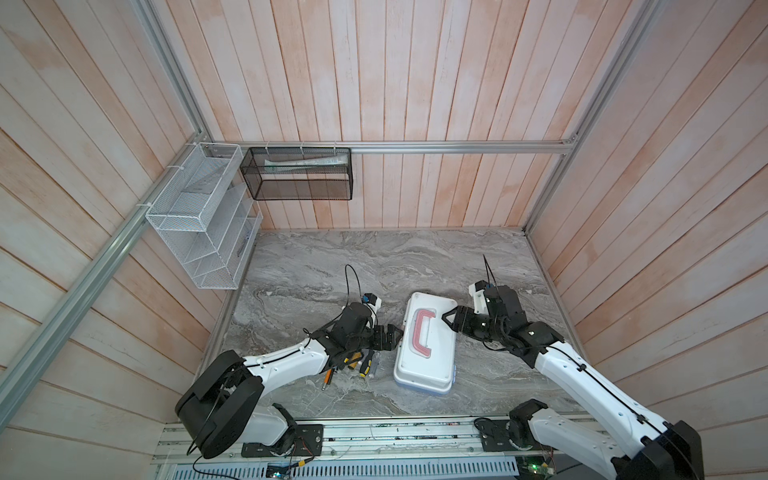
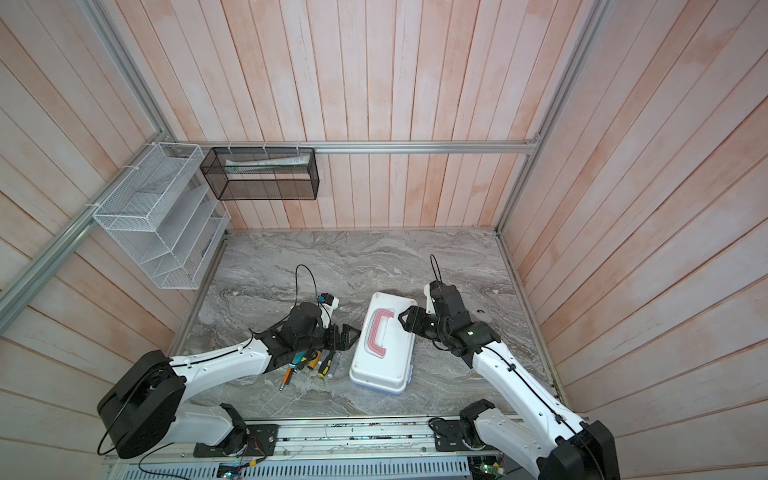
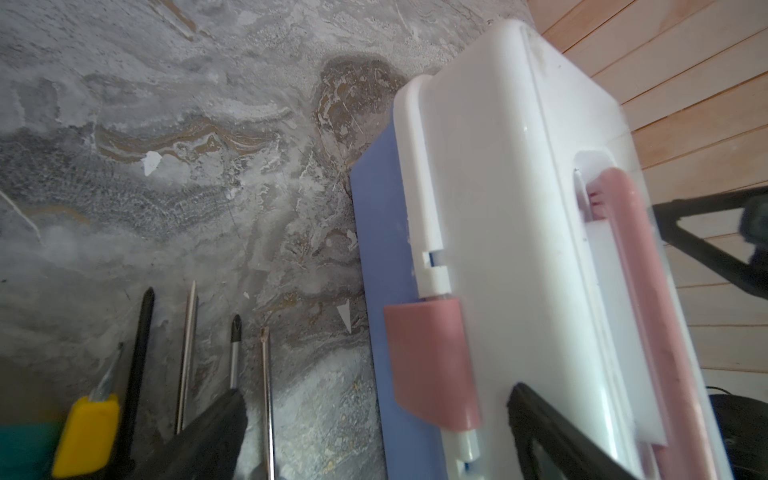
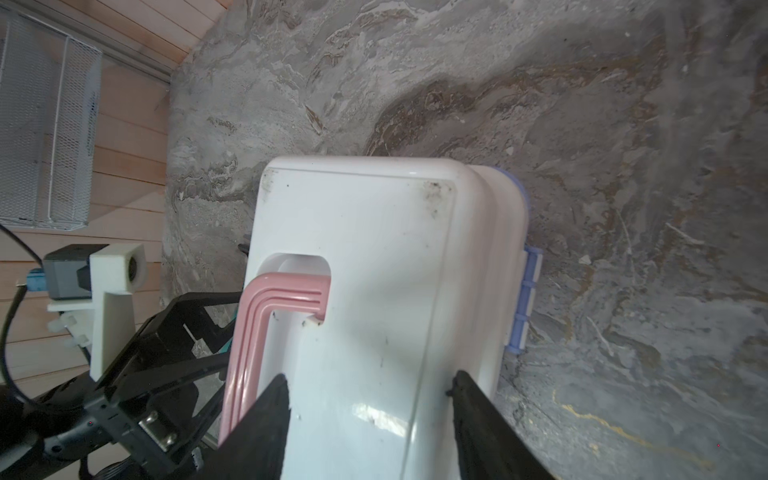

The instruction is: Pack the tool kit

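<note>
Left hand (image 1: 392, 338) agape, screwdrivers (image 1: 365, 365) beside closed case (image 1: 432, 361)

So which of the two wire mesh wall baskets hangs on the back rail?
The black rectangular wire mesh basket, hung from the aluminium rail on the back wall. The white wire mesh basket hangs on the left side wall instead.

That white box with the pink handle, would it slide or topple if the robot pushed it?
The case lies flat and low on the smooth marble table, so it would probably slide, not topple. Its glossy lid looks rigid but likely slippery to pinch. The pink handle lies folded in its recess, so lifting by it probably needs it raised first.
</note>
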Action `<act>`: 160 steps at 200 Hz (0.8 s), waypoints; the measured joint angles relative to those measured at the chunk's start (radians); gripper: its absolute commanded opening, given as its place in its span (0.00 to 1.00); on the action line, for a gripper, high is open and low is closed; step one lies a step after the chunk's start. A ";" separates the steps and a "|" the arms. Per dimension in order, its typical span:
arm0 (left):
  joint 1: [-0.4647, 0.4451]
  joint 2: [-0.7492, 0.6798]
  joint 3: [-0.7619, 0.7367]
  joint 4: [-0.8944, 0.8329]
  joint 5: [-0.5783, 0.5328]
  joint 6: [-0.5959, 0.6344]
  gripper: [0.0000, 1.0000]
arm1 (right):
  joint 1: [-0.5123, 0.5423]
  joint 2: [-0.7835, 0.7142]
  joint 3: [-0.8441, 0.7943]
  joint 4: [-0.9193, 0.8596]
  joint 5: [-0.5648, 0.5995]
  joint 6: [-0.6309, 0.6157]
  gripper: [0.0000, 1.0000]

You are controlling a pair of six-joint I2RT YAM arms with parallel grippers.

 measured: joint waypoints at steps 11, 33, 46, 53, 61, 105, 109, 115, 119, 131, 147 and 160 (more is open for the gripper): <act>0.001 0.010 0.001 0.000 -0.001 0.000 1.00 | -0.003 0.040 0.010 0.011 -0.001 -0.006 0.61; 0.001 0.037 0.010 -0.003 -0.002 0.000 1.00 | -0.006 0.124 0.053 0.027 -0.005 -0.031 0.61; 0.001 0.051 0.021 -0.003 -0.002 0.000 1.00 | -0.011 0.174 0.098 0.032 -0.007 -0.053 0.61; 0.001 0.055 0.026 -0.002 -0.003 0.000 1.00 | -0.014 0.203 0.129 0.032 -0.006 -0.069 0.61; 0.001 0.057 0.030 0.001 -0.005 0.000 1.00 | -0.017 0.231 0.166 0.028 -0.006 -0.085 0.61; -0.003 0.060 0.061 -0.005 -0.068 0.008 1.00 | 0.007 0.270 0.391 -0.140 0.109 -0.174 0.61; -0.003 0.060 0.061 -0.008 -0.076 0.009 1.00 | 0.020 0.270 0.413 -0.167 0.134 -0.179 0.61; -0.003 0.058 0.061 -0.018 -0.087 0.011 1.00 | 0.045 0.270 0.441 -0.203 0.166 -0.185 0.60; -0.002 0.055 0.061 -0.026 -0.095 0.012 1.00 | 0.066 0.271 0.460 -0.226 0.183 -0.186 0.60; -0.002 0.040 0.061 -0.051 -0.119 0.014 1.00 | 0.150 0.282 0.517 -0.302 0.245 -0.184 0.60; 0.000 -0.004 0.055 -0.078 -0.154 0.014 1.00 | 0.278 0.320 0.593 -0.395 0.330 -0.168 0.60; 0.004 -0.056 0.037 -0.086 -0.177 0.010 1.00 | 0.370 0.364 0.650 -0.472 0.394 -0.142 0.60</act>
